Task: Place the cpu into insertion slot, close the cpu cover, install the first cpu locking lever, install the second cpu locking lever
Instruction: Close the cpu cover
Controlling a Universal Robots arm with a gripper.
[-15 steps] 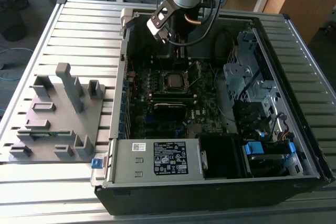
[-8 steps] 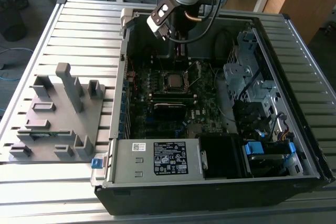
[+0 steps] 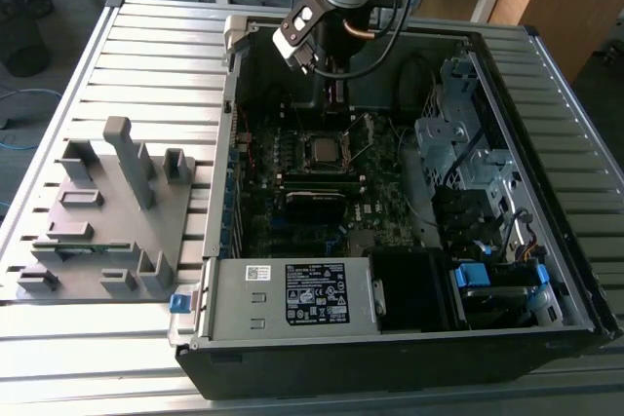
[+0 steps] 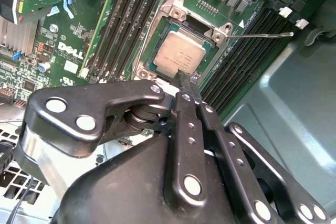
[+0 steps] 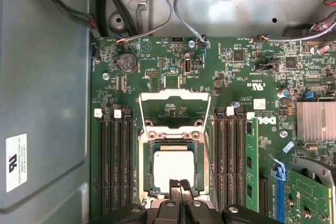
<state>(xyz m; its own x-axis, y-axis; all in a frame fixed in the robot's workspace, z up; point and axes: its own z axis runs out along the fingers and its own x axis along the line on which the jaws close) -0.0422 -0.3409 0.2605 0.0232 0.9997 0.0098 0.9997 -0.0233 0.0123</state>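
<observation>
As it lies in the slot [image 5: 147, 157] beside the pinched-together, empty claw [image 5: 179, 183], the cpu [image 5: 173, 166] is light, stiff, fragile; take by opposite edges.

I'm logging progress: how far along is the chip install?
Done: the chip lies in its socket. In hand: the shut claw is at the chip's edge and seems to hold nothing. Left: the cover stands open, and a lever sticks out unlatched.

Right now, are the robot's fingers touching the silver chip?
Cannot tell. In both wrist views the closed fingers overlap one edge of the chip, but neither view plainly shows contact or a gap between them.
</observation>
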